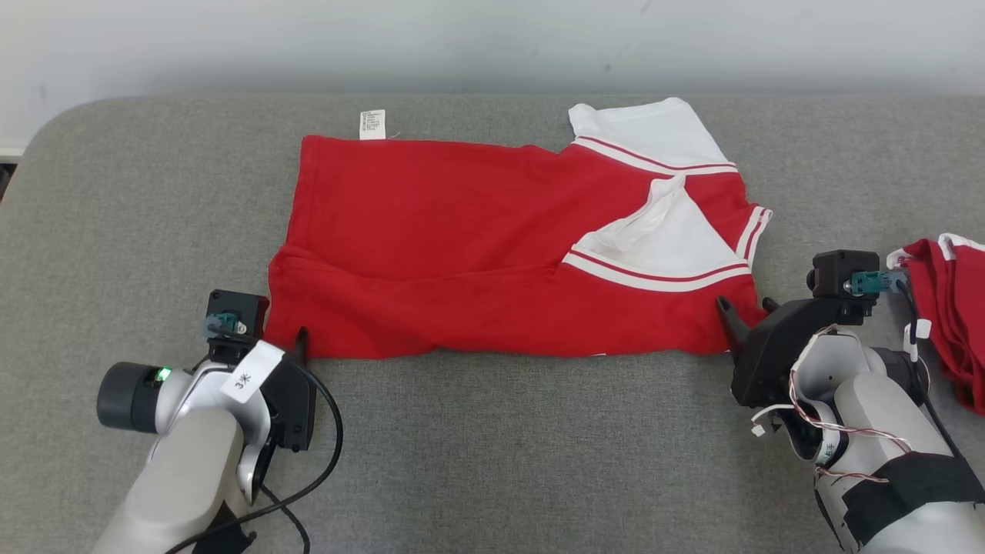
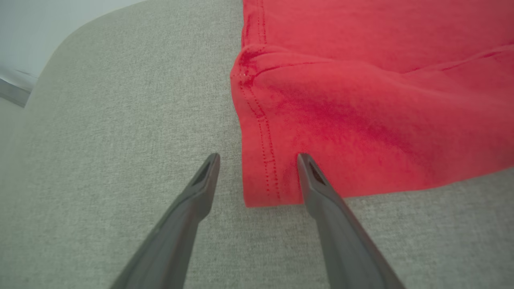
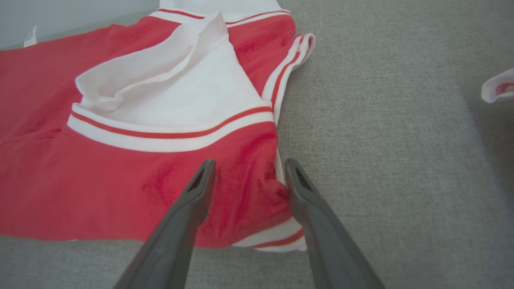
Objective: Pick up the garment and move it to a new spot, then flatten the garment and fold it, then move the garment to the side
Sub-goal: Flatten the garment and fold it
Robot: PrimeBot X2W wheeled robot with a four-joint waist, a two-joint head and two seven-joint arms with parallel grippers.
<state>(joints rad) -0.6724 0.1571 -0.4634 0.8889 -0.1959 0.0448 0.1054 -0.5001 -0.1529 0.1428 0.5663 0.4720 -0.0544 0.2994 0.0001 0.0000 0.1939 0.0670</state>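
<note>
Red knit garment (image 1: 462, 254) with white, red-striped collar and cuffs lies spread in the middle of the grey fabric-covered worktop (image 1: 492, 446). Its long axis runs left to right, with the hem toward the left edge. The left hand (image 2: 259, 160) stands at the near-left corner of the cloth, wide open and holding nothing, with 1 finger over bare worktop and 1 over the hem. The right hand (image 3: 249, 164) is at the near-right corner, its 2 fingers apart around a bunch of cloth, not pinching it yet. Each hand is near its own corner, so I think the next lift needs both together. A second red garment (image 1: 950, 323) lies at the right edge.
</note>
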